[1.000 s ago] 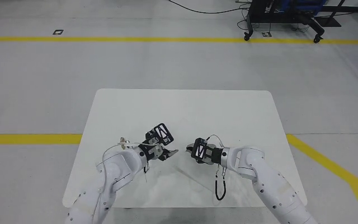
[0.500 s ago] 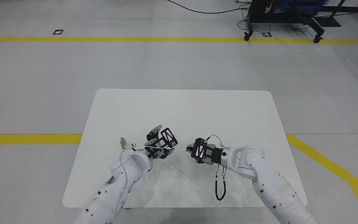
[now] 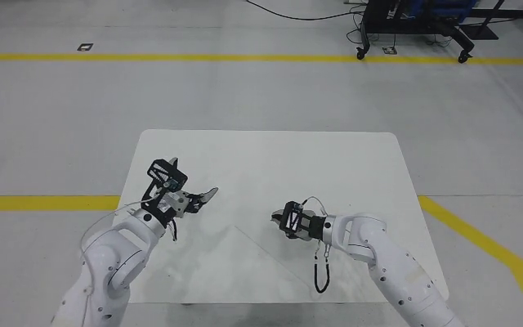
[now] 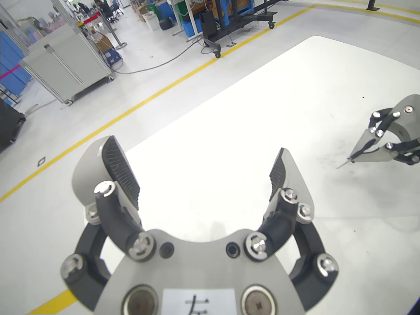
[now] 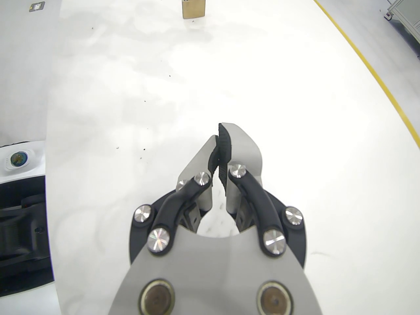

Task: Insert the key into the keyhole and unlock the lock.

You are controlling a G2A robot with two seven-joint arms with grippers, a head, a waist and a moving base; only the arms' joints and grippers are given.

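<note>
So the biggest thing here is the white table [image 3: 327, 163], seen from above with 12 o'clock pointing away from the robot. The left gripper [image 3: 204, 196] hangs over the 9 o'clock side, well above the surface, with its jaws spread wide and nothing between them. The right gripper [image 3: 275, 217] sits about dead centre of the table, pointing toward 9 o'clock, clenched tight with its ribbed pads pressed together. The padlock [image 5: 193, 4] (brass body, silver shackle clicked down) stands upright on its base, straight ahead of the right gripper and well apart from it, near the 9 o'clock end of the table. Smallest bit: a thin metal tip pokes out of the right gripper's fingertips. That looks like the key [image 4: 342, 165], pinched in there.
</note>
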